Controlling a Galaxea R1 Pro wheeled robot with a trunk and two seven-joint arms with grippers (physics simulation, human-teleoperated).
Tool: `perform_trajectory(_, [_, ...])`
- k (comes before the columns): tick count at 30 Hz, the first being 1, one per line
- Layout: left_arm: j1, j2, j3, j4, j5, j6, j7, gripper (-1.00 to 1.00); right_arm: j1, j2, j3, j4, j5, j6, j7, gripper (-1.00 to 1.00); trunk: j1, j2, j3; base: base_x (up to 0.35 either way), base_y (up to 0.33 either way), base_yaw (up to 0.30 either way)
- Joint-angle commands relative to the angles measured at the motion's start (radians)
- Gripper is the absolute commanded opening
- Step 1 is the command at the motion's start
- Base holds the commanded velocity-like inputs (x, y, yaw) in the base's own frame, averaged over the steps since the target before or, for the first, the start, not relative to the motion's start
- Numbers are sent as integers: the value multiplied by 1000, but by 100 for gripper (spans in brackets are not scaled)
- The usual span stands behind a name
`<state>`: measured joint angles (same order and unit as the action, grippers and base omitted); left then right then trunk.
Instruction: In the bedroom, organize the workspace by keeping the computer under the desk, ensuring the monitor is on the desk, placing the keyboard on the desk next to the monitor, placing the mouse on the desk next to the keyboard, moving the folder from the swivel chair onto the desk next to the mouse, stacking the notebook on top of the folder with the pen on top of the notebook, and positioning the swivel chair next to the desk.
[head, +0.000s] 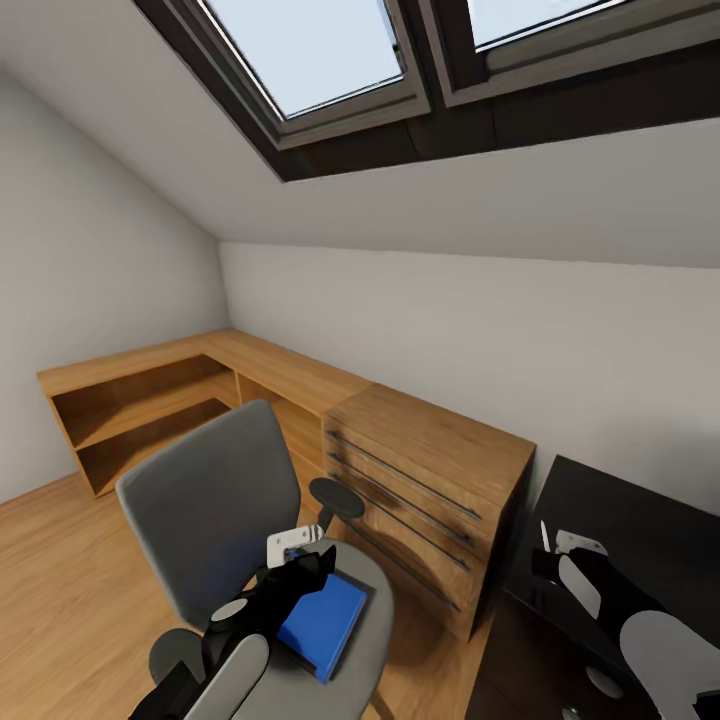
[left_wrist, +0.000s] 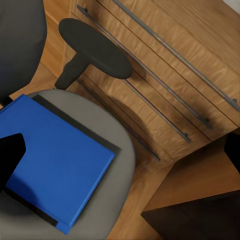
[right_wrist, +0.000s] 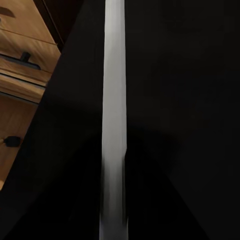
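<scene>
The grey swivel chair (head: 205, 500) stands in front of a wooden drawer chest. On its seat (left_wrist: 117, 132) lies the blue folder (head: 325, 620) (left_wrist: 55, 165), flat, with its dark spine edge showing. My left gripper (head: 318, 562) hovers just above the folder's far side; one dark fingertip (left_wrist: 10, 160) reaches over the blue cover, and the jaws look spread. At the right, my right gripper (head: 556, 562) hangs over the glossy black desk (head: 640, 530) (right_wrist: 190, 100), shut on the thin pale pen (head: 545, 535) (right_wrist: 114, 100).
The wooden drawer chest (head: 430, 490) (left_wrist: 165, 75) stands between chair and desk, close to the chair's black armrest (head: 336, 497) (left_wrist: 95, 47). A low light-wood cabinet (head: 150, 400) runs along the left wall. Skylights (head: 310, 50) sit in the sloped ceiling. Wood floor (head: 60, 580) lies at the left.
</scene>
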<state>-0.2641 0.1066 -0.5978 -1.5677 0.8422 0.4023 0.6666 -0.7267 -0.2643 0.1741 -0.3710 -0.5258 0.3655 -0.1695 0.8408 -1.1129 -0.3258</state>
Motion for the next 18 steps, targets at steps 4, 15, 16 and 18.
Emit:
perform_trajectory(4, [-1,0,-2,-1,7,2,9,100,0,-1,8,-2,-11,4,-9,-100,8,-15,-8,0,0,0])
perform_trajectory(15, [-1,-1,-2,0,7,1,10,100,0,-1,8,-2,-11,4,-9,-100,42,-78,-36,0,0,0])
perform_trajectory(16, [-1,-1,-2,0,7,2,10,100,0,-1,8,-2,-11,4,-9,-100,42,-78,-36,0,0,0])
perform_trajectory(18, [-1,0,-2,0,8,2,10,100,0,-1,9,-2,-11,3,-9,-100,42,-78,-36,0,0,0])
